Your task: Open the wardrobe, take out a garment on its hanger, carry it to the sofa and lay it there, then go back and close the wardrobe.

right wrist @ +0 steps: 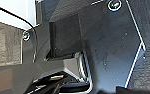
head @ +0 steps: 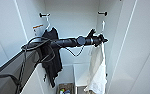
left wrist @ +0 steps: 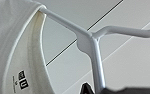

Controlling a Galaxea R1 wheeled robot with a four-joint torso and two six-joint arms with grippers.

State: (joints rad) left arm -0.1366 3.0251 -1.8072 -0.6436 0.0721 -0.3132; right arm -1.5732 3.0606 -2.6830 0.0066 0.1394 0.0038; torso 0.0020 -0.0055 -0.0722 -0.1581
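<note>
The wardrobe (head: 73,15) stands open in front of me, white inside. The garment (head: 97,70), a long white shirt, hangs at the right side of the interior on its white hanger (head: 102,26). My left arm reaches in from the left, and my left gripper (head: 102,40) is on one shoulder of the hanger, near the neck, just below its hook. In the left wrist view the hanger (left wrist: 87,42) runs down into my gripper (left wrist: 96,90), which looks shut on one of its shoulder arms, with the shirt collar (left wrist: 13,50) beside it. The hanger's hook sits below the black hook (head: 102,13); I cannot tell if they touch.
A black shirt (head: 52,57) on a white hanger hangs from the left hook, right behind my left arm. The open right door (head: 141,50) stands close on the right. A white box (head: 81,72) and a basket of small items (head: 64,89) sit low in the wardrobe.
</note>
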